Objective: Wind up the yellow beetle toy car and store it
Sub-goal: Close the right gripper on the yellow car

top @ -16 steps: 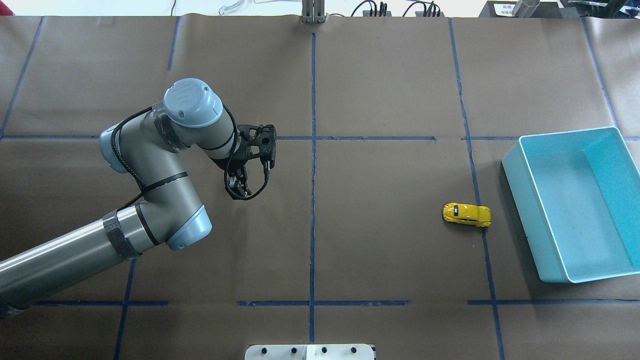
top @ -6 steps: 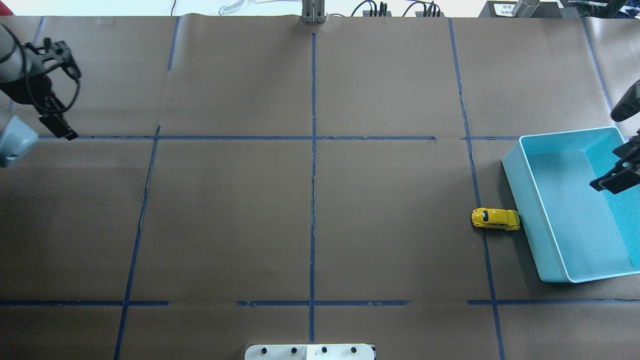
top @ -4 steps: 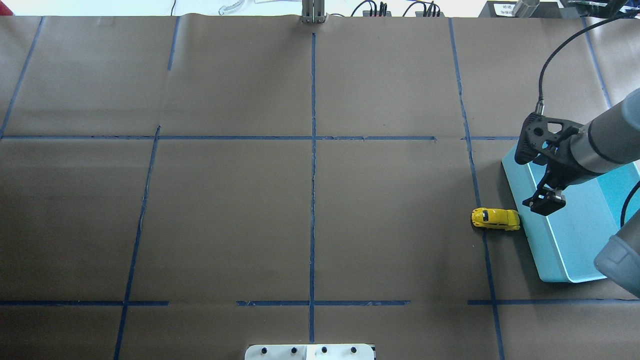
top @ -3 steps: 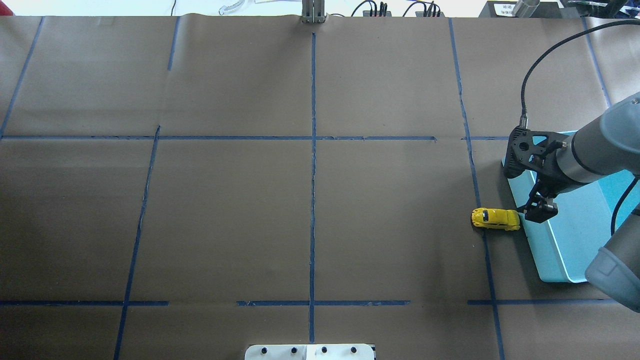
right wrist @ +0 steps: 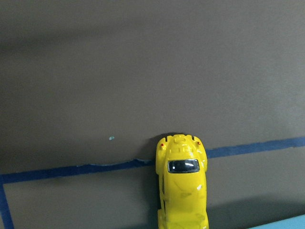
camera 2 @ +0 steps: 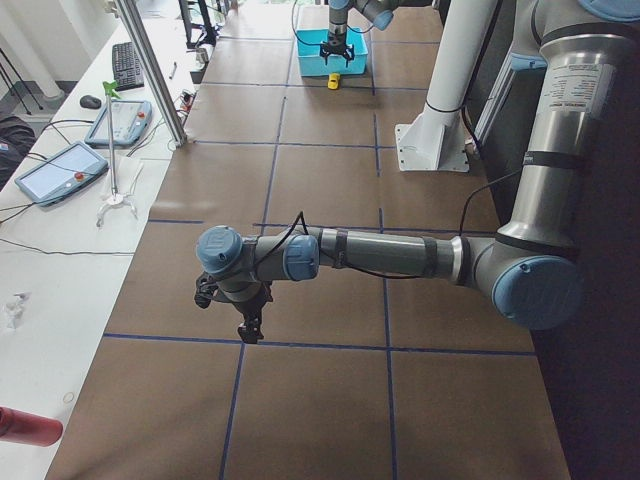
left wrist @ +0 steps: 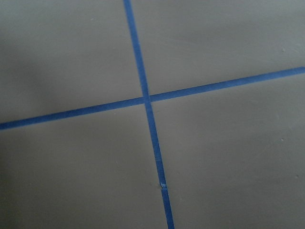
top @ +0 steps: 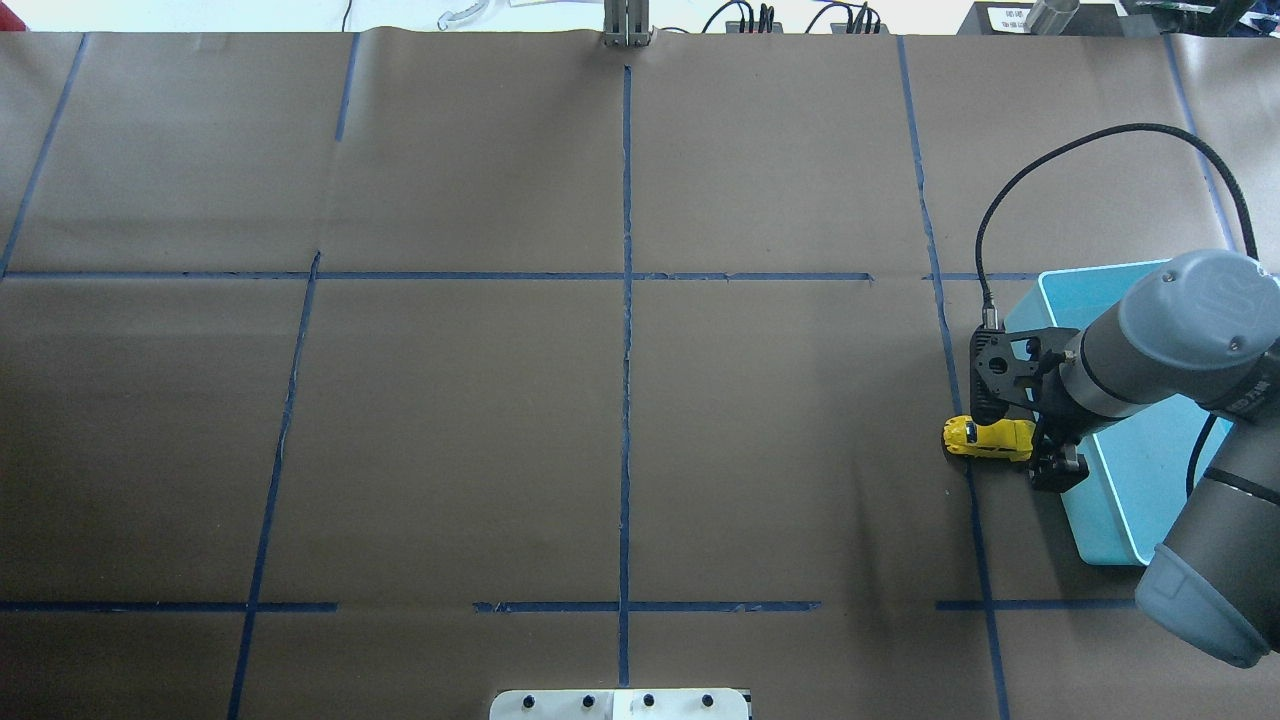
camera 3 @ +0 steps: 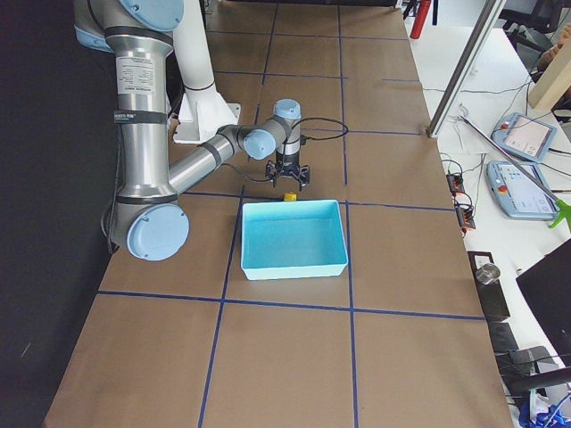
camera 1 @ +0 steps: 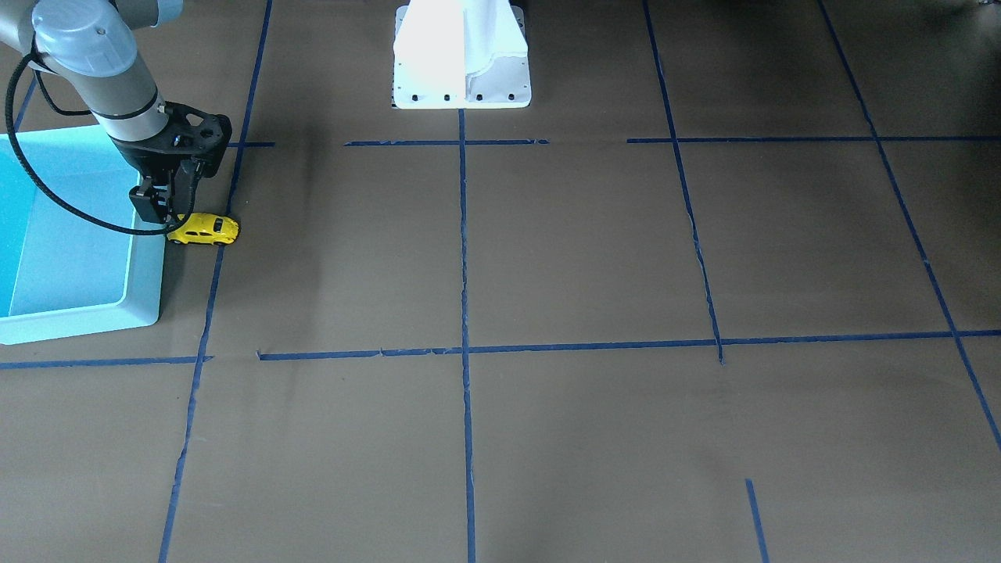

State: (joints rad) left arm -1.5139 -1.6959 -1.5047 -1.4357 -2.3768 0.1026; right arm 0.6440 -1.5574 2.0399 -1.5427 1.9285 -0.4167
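Across the whole workspace, a table (top: 500, 450) covered in brown paper is lying under a grid of blue tape lines (left wrist: 147, 100). At the robot's left end of it, the left arm (camera 2: 400, 255) is stretching out low over the paper, well apart from everything else; its left gripper (camera 2: 248, 325) is pointing down at a tape crossing, and its jaws are wide apart. On the opposite side, the right arm (top: 1190, 330) is bending over a teal bin (camera 1: 145, 281) that is sitting at the robot's right end of the table. The right gripper (top: 1045, 448) is hanging at the bin's inner wall with its jaws spread apart, gripping nothing and hovering over the bin-side end of the yellow beetle toy car (top: 985, 437). That car is sitting on its wheels on the paper, outside the bin and just beside its wall, straddling a blue tape line. Whether it is actually touching the wall is not showing clearly.
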